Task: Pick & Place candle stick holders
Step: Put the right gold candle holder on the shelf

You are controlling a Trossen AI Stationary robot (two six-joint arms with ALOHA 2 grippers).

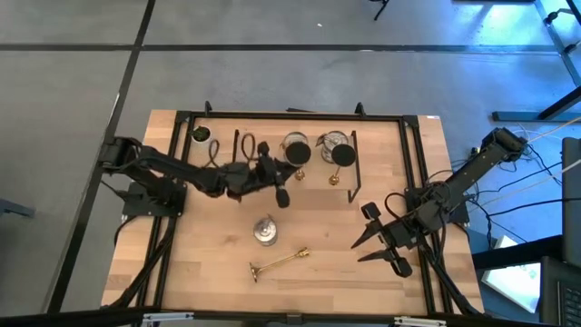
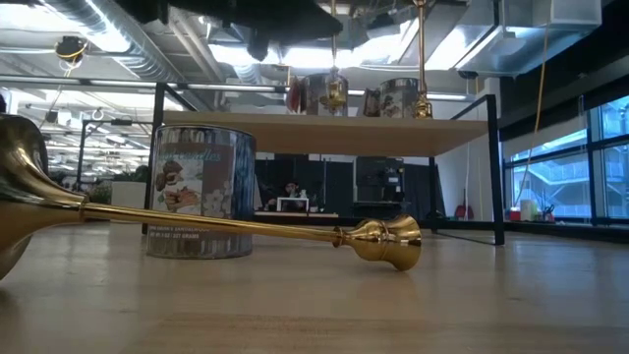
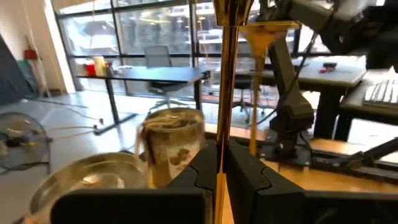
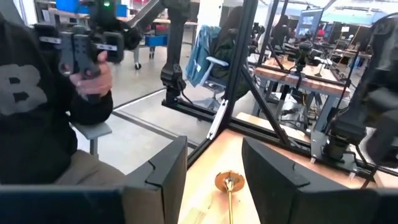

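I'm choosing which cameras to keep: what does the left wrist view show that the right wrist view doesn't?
Only the left wrist view shows the left gripper shut on an upright slim gold-brass candle stick, with squat silvery round cups beyond it. Only the right wrist view shows the open right gripper above a gold-brass stick lying on the table, plus a person's hand holding a controller beyond the table. Both show the light wooden table and the office behind.

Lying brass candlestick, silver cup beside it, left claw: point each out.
Lying brass candlestick [image 1: 281,262]: high view, mid-stem.
Silver cup [image 1: 264,232]: high view, top face.
Left claw [image 3: 221,163]: left wrist view, between fingertips shut on an upright brass stem.
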